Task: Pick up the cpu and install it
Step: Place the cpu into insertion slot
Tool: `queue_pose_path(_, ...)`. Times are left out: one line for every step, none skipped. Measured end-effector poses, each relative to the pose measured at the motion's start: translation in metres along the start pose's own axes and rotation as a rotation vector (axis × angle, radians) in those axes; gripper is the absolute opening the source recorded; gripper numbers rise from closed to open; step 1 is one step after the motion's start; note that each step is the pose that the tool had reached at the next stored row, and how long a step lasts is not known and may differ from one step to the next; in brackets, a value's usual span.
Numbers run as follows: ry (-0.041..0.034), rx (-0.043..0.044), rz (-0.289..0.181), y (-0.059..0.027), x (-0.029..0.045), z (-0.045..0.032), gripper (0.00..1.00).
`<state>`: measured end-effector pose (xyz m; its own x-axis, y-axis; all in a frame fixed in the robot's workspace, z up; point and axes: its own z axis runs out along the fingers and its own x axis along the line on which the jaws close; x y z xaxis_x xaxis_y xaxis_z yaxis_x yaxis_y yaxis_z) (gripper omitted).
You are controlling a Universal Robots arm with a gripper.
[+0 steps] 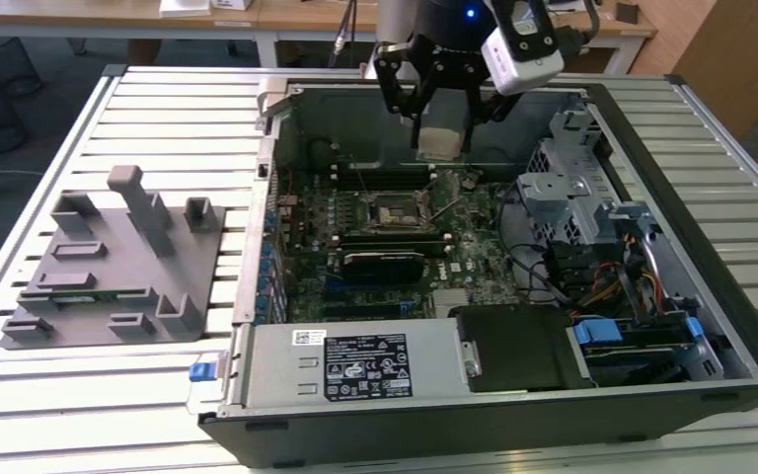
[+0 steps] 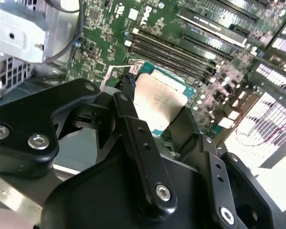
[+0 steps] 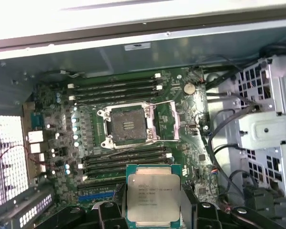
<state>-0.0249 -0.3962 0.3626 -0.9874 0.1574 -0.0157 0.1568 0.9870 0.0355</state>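
The claw (image 1: 440, 138) is clamping the cpu (image 3: 153, 198) by its edges, holding it above the motherboard (image 3: 181, 119), clear of the empty socket (image 3: 127, 125).

The cpu (image 3: 154, 193) has a dull metal top, the tray (image 1: 129, 262) matt plastic.

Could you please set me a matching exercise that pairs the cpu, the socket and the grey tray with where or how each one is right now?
Things:
1. cpu
2. socket
3. grey tray

States:
A. open and empty, on the motherboard
B. on the slatted table, at the exterior view's left of the case
C. clamped between the jaws, above the motherboard

Pairs: 1-C; 2-A; 3-B
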Motion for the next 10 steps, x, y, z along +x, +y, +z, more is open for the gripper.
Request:
queue_pose_path(-0.0006, 0.0005, 0.015, 0.0000, 0.0000, 0.0002, 0.54)
queue_pose_path(-0.0013, 0.0011, 0.029, 0.0000, 0.0000, 0.0005, 0.54)
queue_pose_path(-0.0017, 0.0014, 0.040, 0.0000, 0.0000, 0.0006, 0.54)
queue_pose_path(-0.0021, 0.0017, 0.050, 0.0000, 0.0000, 0.0008, 0.54)
queue_pose_path(-0.0024, 0.0018, 0.057, 0.0001, 0.0001, 0.0009, 0.54)
queue_pose_path(-0.0026, 0.0019, 0.062, 0.0002, 0.0003, 0.0010, 0.54)
queue_pose_path(-0.0027, 0.0021, 0.065, 0.0004, 0.0005, 0.0011, 0.54)
queue_pose_path(-0.0028, 0.0022, 0.068, 0.0003, 0.0011, 0.0011, 0.54)
queue_pose_path(-0.0030, 0.0022, 0.072, 0.0004, 0.0015, 0.0013, 0.54)
queue_pose_path(-0.0035, 0.0023, 0.079, 0.0006, 0.0015, 0.0014, 0.54)
